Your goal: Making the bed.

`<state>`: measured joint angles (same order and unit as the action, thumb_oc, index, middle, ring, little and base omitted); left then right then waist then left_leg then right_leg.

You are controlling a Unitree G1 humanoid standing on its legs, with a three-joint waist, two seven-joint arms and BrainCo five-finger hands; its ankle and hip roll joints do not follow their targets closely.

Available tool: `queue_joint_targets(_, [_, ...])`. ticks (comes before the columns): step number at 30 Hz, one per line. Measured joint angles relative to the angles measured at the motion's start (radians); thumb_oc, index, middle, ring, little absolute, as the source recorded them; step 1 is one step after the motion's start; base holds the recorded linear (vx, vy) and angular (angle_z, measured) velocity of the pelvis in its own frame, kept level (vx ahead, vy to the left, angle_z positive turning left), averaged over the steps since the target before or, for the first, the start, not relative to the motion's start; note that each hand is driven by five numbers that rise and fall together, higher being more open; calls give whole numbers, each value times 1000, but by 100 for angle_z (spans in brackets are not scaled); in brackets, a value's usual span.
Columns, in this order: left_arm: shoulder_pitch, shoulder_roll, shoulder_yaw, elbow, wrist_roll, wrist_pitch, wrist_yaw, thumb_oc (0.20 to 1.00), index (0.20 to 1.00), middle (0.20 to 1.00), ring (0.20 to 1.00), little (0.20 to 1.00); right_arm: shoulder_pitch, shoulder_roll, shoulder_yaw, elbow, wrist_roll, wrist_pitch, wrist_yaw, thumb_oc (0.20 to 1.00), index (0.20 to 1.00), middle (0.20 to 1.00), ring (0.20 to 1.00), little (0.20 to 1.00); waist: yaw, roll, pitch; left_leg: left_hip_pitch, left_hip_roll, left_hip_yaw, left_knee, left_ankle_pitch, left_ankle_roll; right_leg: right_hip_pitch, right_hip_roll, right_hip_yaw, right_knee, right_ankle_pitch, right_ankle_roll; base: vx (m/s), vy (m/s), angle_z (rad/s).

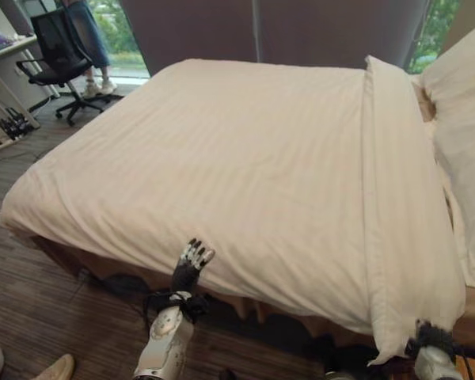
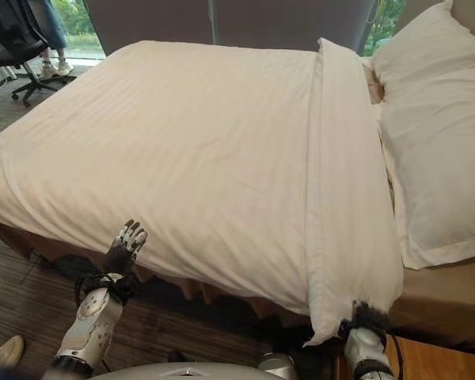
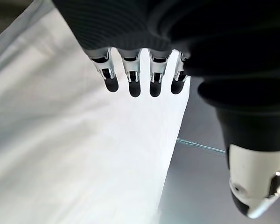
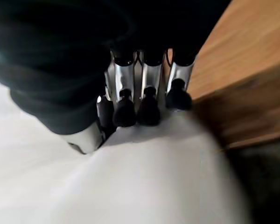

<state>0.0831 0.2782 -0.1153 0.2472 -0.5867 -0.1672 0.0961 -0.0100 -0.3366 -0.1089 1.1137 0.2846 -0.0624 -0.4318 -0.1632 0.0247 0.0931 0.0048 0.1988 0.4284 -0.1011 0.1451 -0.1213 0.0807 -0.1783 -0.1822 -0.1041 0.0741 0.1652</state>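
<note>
Duvet (image 1: 222, 174) was already spread over the bed, right hand (image 2: 366, 331) pinching its folded-back corner by the pillow (image 2: 431, 134), left hand (image 1: 191, 262) flat-fingered at the near edge, so next probably a smoothing tug

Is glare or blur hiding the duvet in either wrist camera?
Left wrist view: the duvet is washed out to near white past the left hand. Right wrist view: the cloth is soft and blurred where the right hand pinches it.
</note>
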Motion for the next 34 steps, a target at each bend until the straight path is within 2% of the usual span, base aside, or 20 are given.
queue_joint_targets(5, [-1,0,0,-32,2,-1,18,1000,1000,1000,1000,1000,56,-2,0,-44,-108,72,-49,1000,1000,1000,1000,1000,-12,-33,4,16,2,4,0,-1,-1,12,2,4,-1,-2,2,-22,4,-3])
queue_joint_targets(6, [0,0,1,-41,2,-1,19,1000,1000,1000,1000,1000,67,-8,1,-116,-135,83,-60,1000,1000,1000,1000,1000,-16,-40,4,16,4,8,0,-1,-1,11,2,8,-1,-2,2,-8,25,-13])
queue_joint_targets(8, [-2,0,2,-48,9,-1,25,1000,1000,1000,1000,1000,115,-52,0,-403,-239,89,-95,1000,1000,1000,1000,1000,-27,-48,8,21,4,24,0,-1,-1,5,0,22,-1,-1,-2,2,29,-17])
queue_joint_targets(9, [-2,0,3,-49,15,-1,29,1000,1000,1000,1000,1000,126,-79,6,-457,-283,69,-115,1000,1000,1000,1000,1000,-26,-49,6,23,4,25,0,-1,0,7,0,25,-1,0,-1,-4,26,-9])
queue_joint_targets(11, [-2,-4,9,-58,42,-5,51,1000,1000,1000,1000,1000,174,-135,-13,-715,-421,92,-153,1000,1000,1000,1000,1000,-25,-58,1,31,5,26,0,-2,1,10,0,27,-1,0,-1,3,34,-2])
queue_joint_targets(12, [0,-3,14,-57,51,-8,57,1000,1000,1000,1000,1000,167,-155,-12,-754,-481,75,-177,1000,1000,1000,1000,1000,-25,-61,-2,31,5,26,0,-4,3,10,0,27,-1,0,-1,0,0,0])
queue_joint_targets(14, [1,-3,17,-60,69,-13,65,1000,1000,1000,1000,1000,161,-186,-32,-905,-616,100,-201,1000,1000,1000,1000,1000,-25,-71,-9,30,4,25,0,-4,3,9,0,28,-1,0,-1,0,0,0])
queue_joint_targets(15, [1,-3,17,-61,70,-13,66,1000,1000,1000,1000,1000,161,-186,-32,-907,-617,100,-202,1000,1000,1000,1000,1000,-25,-71,-9,30,4,25,0,-4,3,9,0,28,-1,0,-1,0,0,0])
queue_joint_targets(16, [3,-2,17,-61,84,-19,74,1000,1000,1000,1000,1000,153,-187,-39,-941,-674,78,-222,1000,1000,1000,1000,1000,-24,-79,-14,30,4,25,0,-4,4,9,0,27,-1,0,-1,0,0,0])
queue_joint_targets(19, [34,-1,14,-109,92,-22,77,1000,1000,1000,1000,1000,122,-188,-34,-1064,-791,80,-233,1000,1000,1000,1000,1000,-16,-93,-29,31,2,24,0,-3,4,12,-1,27,-1,1,0,0,0,0])
queue_joint_targets(23, [45,-1,8,-118,92,-25,77,1000,1000,1000,1000,1000,95,-178,2,-1059,-799,79,-225,1000,1000,1000,1000,1000,-9,-98,-44,33,3,23,0,-3,4,14,1,26,-1,3,7,0,0,0])
queue_joint_targets(29, [50,-1,11,-118,92,-26,78,1000,1000,1000,1000,1000,94,-155,11,-1031,-820,83,-211,1000,1000,1000,1000,1000,1,-90,-47,34,3,21,0,-3,4,16,0,24,-1,4,7,0,0,0])
queue_joint_targets(34, [74,-1,14,-117,92,-27,84,1000,1000,1000,1000,1000,93,-148,66,-1025,-731,44,-177,1000,1000,1000,1000,1000,1,-84,-51,34,5,21,0,-3,4,15,2,24,-1,3,4,0,0,0])
